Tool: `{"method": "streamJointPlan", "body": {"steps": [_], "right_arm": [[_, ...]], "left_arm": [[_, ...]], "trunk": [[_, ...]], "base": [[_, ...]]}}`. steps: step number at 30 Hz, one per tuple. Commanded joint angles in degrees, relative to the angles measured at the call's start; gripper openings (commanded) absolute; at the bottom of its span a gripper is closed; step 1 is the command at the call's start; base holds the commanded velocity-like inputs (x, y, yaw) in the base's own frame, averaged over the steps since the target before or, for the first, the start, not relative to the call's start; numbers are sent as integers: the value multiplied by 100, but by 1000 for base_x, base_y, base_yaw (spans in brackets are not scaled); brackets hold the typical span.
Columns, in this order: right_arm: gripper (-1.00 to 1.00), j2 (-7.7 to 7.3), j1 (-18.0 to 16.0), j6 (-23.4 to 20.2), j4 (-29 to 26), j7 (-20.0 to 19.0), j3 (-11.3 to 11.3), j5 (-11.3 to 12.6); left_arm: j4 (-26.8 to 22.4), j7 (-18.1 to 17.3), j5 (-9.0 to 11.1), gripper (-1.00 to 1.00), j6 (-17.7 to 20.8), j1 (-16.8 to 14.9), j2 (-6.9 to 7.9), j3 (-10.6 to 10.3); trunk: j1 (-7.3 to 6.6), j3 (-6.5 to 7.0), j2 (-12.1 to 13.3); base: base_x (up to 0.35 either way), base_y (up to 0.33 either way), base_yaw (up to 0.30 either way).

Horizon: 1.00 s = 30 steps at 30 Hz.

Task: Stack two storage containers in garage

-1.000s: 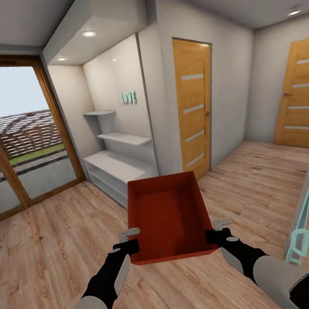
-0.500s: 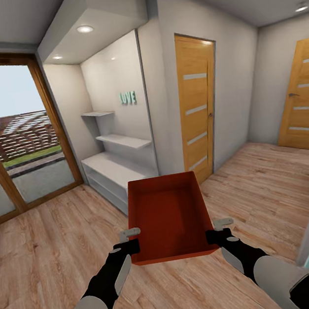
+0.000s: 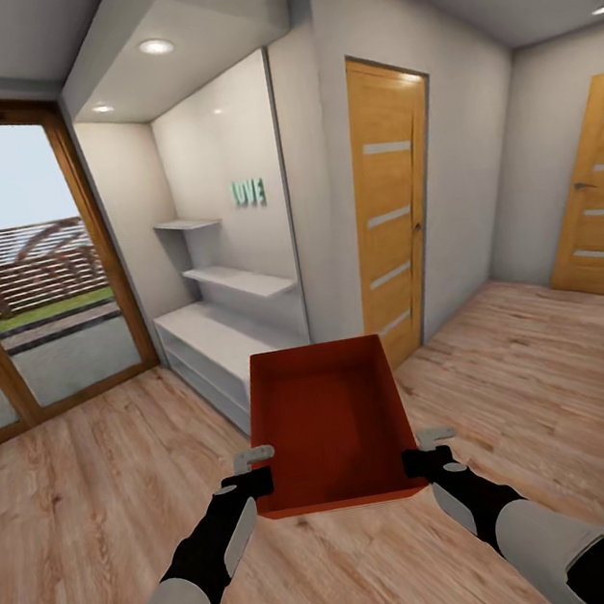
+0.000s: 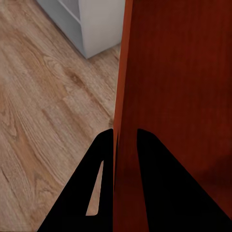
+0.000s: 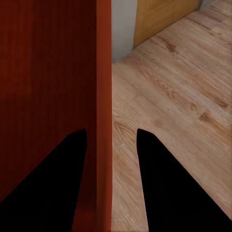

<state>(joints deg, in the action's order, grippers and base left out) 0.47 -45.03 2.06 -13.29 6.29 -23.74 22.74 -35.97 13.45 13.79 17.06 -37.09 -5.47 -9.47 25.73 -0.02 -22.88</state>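
A red-orange storage container [image 3: 326, 425] hangs between the robot's two arms above the light wood plank floor [image 3: 98, 490] of the living room, its open top facing up. The left tool [image 3: 254, 469] pinches the container's left wall, one finger inside and one outside, while the right tool [image 3: 423, 450] straddles the right wall the same way. Ahead of the tools stand white built-in shelves [image 3: 231, 313] and a wooden door [image 3: 389, 205].

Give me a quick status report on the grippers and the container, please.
Left gripper and right gripper each shut on a side wall of the storage container. Container empty, held level above wood plank floor. White shelf unit ahead.
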Motion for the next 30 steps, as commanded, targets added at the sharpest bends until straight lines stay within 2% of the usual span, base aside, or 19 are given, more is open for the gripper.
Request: {"method": "streamJointPlan", "body": {"steps": [1,18,25,30], "right_arm": [[-100,-20,-7,29,1,4,80,37],[-100,-20,-7,31,2,4,80,37],[-100,-20,-8,24,2,4,86,41],[-100,-19,-8,23,2,4,89,46]], "left_arm": [[-7,87,1,-100,40,1,55,-46],[2,87,1,-100,43,1,55,-46],[1,87,1,-100,39,1,55,-46],[-3,87,1,-100,36,1,55,-46]], "trunk": [[5,-2,-4],[5,-2,-4],[5,-2,-4],[5,-2,-4]], "base": [[321,0,0],[317,0,0],[84,0,-18],[8,0,-185]]}}
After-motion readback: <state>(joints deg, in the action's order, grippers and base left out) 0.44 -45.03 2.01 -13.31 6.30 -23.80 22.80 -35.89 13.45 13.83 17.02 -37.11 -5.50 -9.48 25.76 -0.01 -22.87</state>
